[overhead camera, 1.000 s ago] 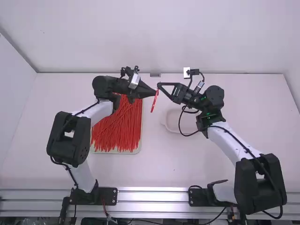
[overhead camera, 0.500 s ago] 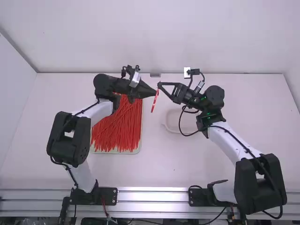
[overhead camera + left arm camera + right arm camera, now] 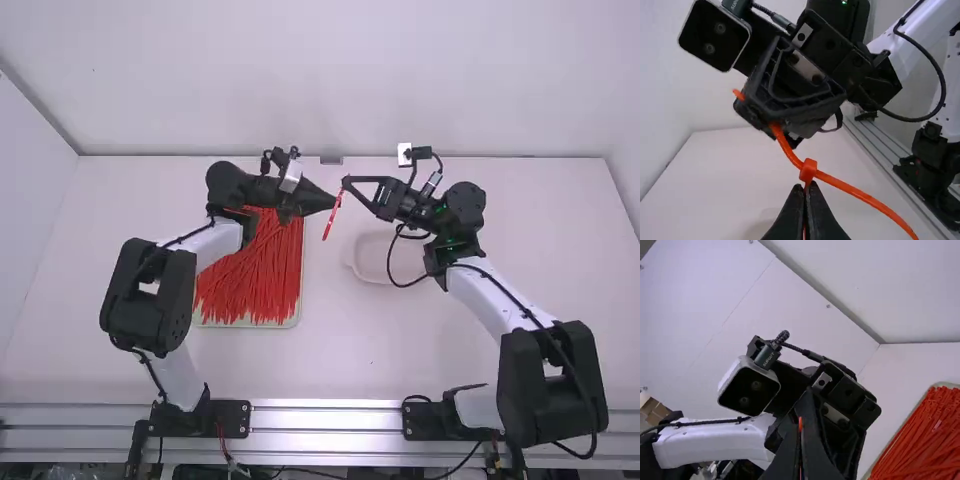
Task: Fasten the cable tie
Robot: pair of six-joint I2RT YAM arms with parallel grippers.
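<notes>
The white tabletop [image 3: 520, 230] carries a pale tray [image 3: 285, 323] at centre left of the high view, heaped with loose red ties [image 3: 250, 270]. Above the tray's upper right corner the two arms meet tip to tip. The left pincer [image 3: 330, 205] is pressed closed on the red cable tie [image 3: 808, 170]. A sliver of red shows between its fingers [image 3: 812, 210], and the tie's square head sits right at their tips. The right pincer [image 3: 346, 186] is likewise clamped together, gripping the strap a little further along, with a short end poking out past it. The tie is held in the air between the two tips, clear of the tabletop. Its loose tail trails toward the lower right of the left wrist view.
</notes>
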